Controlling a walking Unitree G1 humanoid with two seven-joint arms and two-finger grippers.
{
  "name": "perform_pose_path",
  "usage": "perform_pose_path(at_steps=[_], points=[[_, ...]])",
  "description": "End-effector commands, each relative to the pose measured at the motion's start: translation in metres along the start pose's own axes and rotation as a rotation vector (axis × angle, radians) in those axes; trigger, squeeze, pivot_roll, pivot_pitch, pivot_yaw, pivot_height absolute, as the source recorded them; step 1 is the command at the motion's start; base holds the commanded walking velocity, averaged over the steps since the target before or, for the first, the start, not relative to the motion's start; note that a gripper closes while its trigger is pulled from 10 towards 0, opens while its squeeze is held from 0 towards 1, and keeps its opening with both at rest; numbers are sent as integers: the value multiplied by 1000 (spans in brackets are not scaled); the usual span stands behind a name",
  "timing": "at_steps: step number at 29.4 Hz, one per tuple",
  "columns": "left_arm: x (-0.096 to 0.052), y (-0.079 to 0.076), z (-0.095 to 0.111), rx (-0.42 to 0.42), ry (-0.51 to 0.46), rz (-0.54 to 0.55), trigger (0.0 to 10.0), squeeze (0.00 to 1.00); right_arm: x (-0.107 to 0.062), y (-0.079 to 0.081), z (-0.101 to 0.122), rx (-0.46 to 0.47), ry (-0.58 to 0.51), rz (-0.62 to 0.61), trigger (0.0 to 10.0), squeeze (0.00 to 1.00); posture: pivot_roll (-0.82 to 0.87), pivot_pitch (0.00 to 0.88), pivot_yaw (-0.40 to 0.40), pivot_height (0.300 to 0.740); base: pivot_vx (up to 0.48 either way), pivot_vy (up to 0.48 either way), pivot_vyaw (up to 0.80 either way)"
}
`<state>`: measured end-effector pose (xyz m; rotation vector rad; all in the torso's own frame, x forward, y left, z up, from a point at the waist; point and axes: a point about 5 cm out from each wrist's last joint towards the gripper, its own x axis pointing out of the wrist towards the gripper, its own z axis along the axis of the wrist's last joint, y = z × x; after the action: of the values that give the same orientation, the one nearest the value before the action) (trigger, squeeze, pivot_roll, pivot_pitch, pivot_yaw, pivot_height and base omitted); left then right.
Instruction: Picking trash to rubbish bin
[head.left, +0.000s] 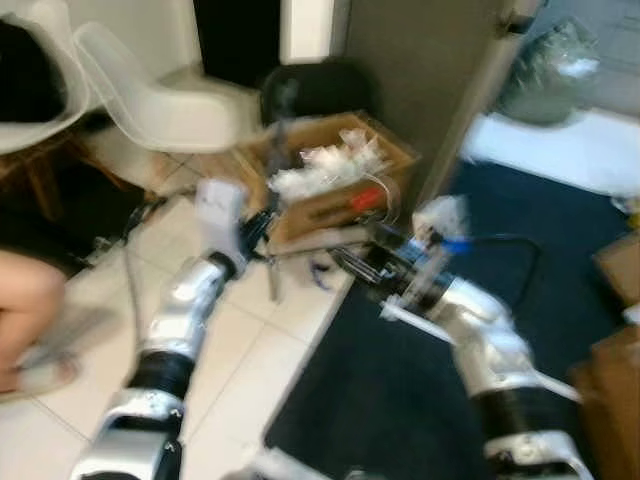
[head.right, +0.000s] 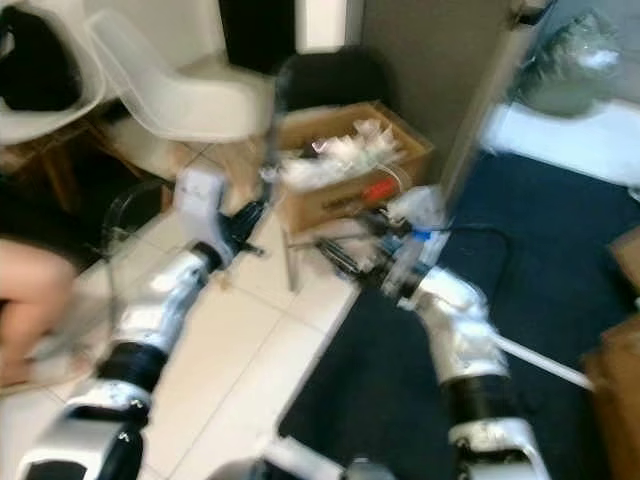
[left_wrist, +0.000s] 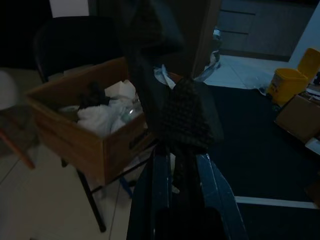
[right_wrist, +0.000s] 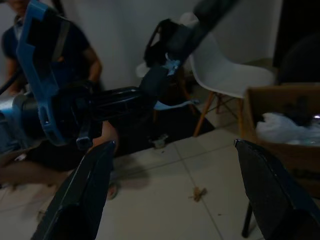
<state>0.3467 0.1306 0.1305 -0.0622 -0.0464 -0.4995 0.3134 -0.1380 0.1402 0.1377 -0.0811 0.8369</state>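
Two silver arms are raised in front of us toward a cardboard box (head.left: 335, 175) that sits on a dark-legged stand over the tile floor (head.left: 240, 370), right at the edge of a dark carpet (head.left: 400, 400). Both head views are motion-blurred, so fine detail is lost. The box holds the trash: crumpled white plastic and paper (left_wrist: 107, 112), plus a dark scrap we can't identify. Left claw (left_wrist: 172, 125) is just beside the box; in its wrist view the two black fingers are a little apart, and we see a dark patterned scrap held between them, though the view is very dark and the fingertips hide part of the box front. Right claw (right_wrist: 180, 200) is spread wide, fingers (right_wrist: 87, 190) well apart with bare tile between them, holding nothing. A small brown scrap (right_wrist: 198, 193) lies on the tile in that gap, near the box; we can't tell what it is. The right wrist view also catches the left arm with its blue bracket (right_wrist: 42, 80) crossing in front. White shell chairs (head.left: 165, 90) stand behind the box, one cut off by the frame edge. A person is seated at the robot's left, only a knee and leg (head.left: 25, 300) in frame. A yellow tub (left_wrist: 288, 82) and another carton sit far off on the carpet side.
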Motion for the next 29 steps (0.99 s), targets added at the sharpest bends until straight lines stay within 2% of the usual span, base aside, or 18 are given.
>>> perform_pose_path(at_steps=[1, 4, 29], points=[[2, -3, 2, 4, -4, -16, 10000, 0, -3, -4, 1, -14, 18, -13, 10000, 0, -31, 0, 5, 740, 480, 0, -800], [2, -4, 2, 4, -3, -18, 10000, 0, -3, -4, 1, -11, 11, -14, 10000, 0, -29, 0, 2, 740, 480, 0, -706], [2, -4, 1, 6, -5, -16, 10000, 0, -4, -3, 1, -20, 3, -13, 10000, 0, -28, 0, 2, 740, 480, 0, 0]])
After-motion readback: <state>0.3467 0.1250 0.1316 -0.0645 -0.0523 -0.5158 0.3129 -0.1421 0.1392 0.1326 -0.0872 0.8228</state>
